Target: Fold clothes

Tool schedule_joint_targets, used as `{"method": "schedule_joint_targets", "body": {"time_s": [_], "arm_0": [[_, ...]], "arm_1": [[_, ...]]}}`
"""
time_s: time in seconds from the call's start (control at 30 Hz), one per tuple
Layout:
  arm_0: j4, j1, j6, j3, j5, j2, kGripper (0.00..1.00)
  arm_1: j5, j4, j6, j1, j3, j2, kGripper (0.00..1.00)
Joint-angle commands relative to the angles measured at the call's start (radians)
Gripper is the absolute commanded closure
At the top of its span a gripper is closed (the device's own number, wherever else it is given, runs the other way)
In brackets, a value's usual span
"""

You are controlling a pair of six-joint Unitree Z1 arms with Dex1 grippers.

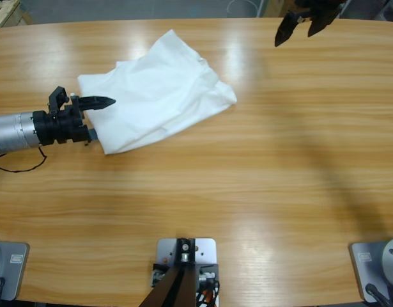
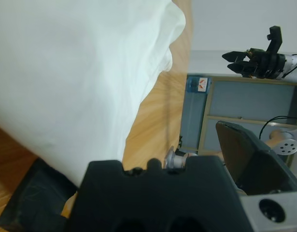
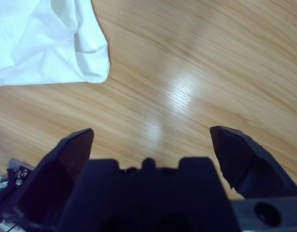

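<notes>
The clothes are one white T-shirt, lying folded in a flat, slightly wrinkled bundle on the left half of the wooden table. My left gripper comes in from the left edge, turned on its side at the shirt's left hem. In the left wrist view the white T-shirt drapes over one jaw while the other stands well apart, so my left gripper is open. At the far right my right gripper hangs open above bare wood. The right wrist view has the shirt at upper left, clear of my right gripper.
A black cable hangs in a loop from the left arm. A wooden crate sits past the far left corner. Beyond the table's edge the left wrist view shows a grey cabinet and the other arm's gripper.
</notes>
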Motion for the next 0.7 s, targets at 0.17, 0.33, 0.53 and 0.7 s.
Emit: {"method": "schedule_joint_targets", "body": {"time_s": [0.17, 0.33, 0.53, 0.7], "arm_0": [[0.655, -0.003, -0.085, -0.591, 0.041, -0.378, 0.004], [0.783, -0.001, -0.081, -0.636, 0.044, -0.371, 0.004], [0.976, 0.006, -0.078, -0.616, 0.056, -0.376, 0.004], [1.138, 0.006, -0.019, -0.63, 0.11, -0.429, 0.004]], "arm_1": [[0.021, 0.019, 0.0, 0.017, 0.03, -0.046, 0.013], [0.022, 0.019, -0.001, 0.018, 0.033, -0.049, 0.013], [0.024, 0.018, -0.003, 0.018, 0.028, -0.037, 0.013], [0.024, 0.018, -0.004, 0.018, 0.033, -0.042, 0.013]]}}
